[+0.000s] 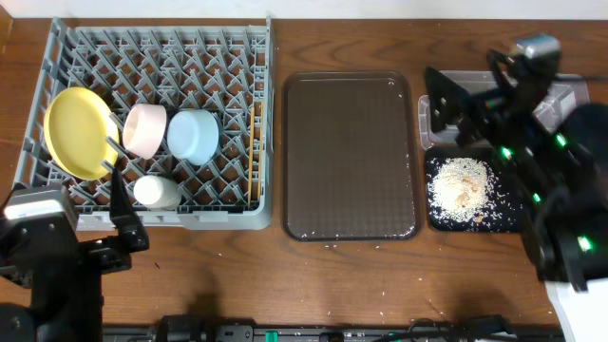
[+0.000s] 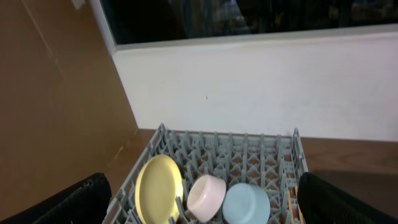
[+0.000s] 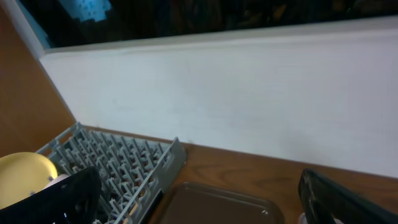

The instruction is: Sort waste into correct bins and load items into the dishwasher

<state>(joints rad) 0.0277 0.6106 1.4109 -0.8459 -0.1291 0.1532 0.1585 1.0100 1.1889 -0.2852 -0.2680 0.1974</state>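
The grey dish rack (image 1: 57,57) holds the yellow plate (image 1: 78,133), a whitish bowl (image 1: 144,129), the light blue bowl (image 1: 193,135), the white cup (image 1: 155,191) and chopsticks (image 1: 252,142) along its right side. Rice-like crumbs (image 1: 462,185) lie in the black tray (image 1: 508,220). The clear tub (image 1: 570,93) is mostly hidden behind my right arm; wrapper and paper do not show. My left gripper (image 1: 122,214) is open and empty at the rack's front edge. My right gripper (image 1: 445,103) is open and empty over the tub's left end. The left wrist view shows plate (image 2: 160,188) and bowls.
The dark brown serving tray (image 1: 351,157) lies between the rack and the bins, with a few crumbs near its front edge. Scattered crumbs lie on the wooden table in front. A white wall stands behind the table.
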